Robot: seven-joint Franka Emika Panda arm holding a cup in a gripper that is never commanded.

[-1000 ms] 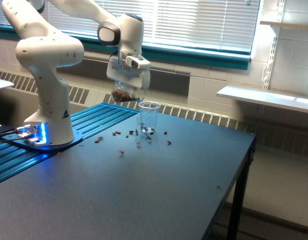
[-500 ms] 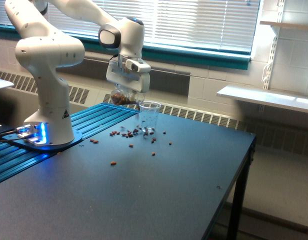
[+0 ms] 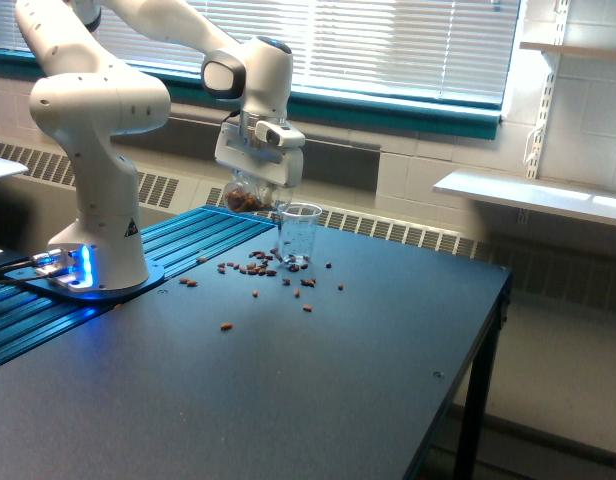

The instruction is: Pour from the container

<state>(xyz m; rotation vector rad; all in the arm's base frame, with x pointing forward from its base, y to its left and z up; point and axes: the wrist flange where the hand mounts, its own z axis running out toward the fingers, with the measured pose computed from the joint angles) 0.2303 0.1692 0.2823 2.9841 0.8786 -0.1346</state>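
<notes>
Mid-pour: the end effector (image 3: 256,188), clamped on the tilted container (image 3: 250,196) beside the narrow cup (image 3: 299,234), scattered beans (image 3: 260,268) around it; realignment over its rim seemed needed.

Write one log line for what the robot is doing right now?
pincer: shut on wide clear plastic cup of brown beans | cup tilted beside narrow clear plastic cup | beans scattered on dark table

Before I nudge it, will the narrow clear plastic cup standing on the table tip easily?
Probably. The narrow clear plastic cup looks nearly empty, so likely light, and it is taller than wide, so a push near its rim may topple it. The scattered brown beans around its base could let it skid.
</notes>
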